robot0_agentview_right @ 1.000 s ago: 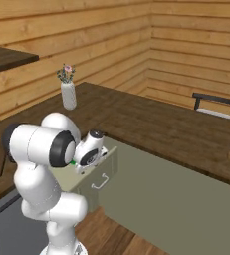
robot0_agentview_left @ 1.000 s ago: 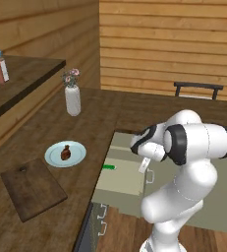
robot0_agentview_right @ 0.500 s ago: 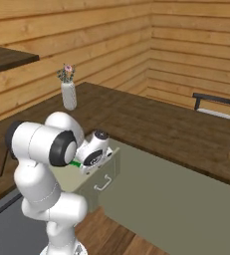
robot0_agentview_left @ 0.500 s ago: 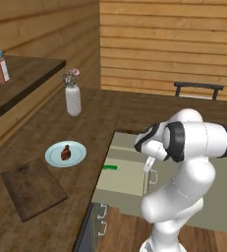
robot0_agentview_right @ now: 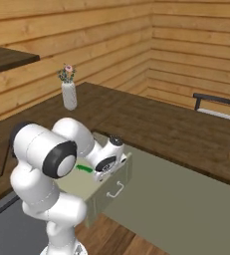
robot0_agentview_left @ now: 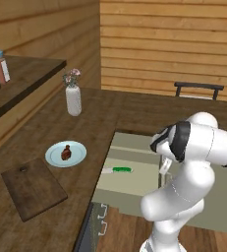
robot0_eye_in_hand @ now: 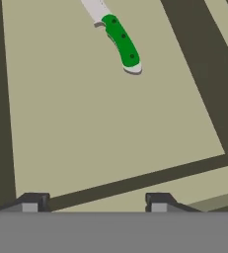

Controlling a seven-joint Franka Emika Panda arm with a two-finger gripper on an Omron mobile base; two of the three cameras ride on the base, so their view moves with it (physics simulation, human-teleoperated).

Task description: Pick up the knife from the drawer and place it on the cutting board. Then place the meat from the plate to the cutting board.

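pale drawer floor lies just under the pincer, whose tips stand apart with nothing between them. beyond them, up and slightly to one side in the hand view, lies the knife, flat, its long axis slanting away, green handle nearer, blade farther. since a second ago the drawer has slid further open and the knife shows more fully on the drawer floor.

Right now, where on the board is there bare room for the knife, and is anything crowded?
The dark brown wooden cutting board is bare end to end. Beside it, the pale blue round plate carries the reddish-brown meat chunk. The green-handled knife lies alone in the grey-green drawer.
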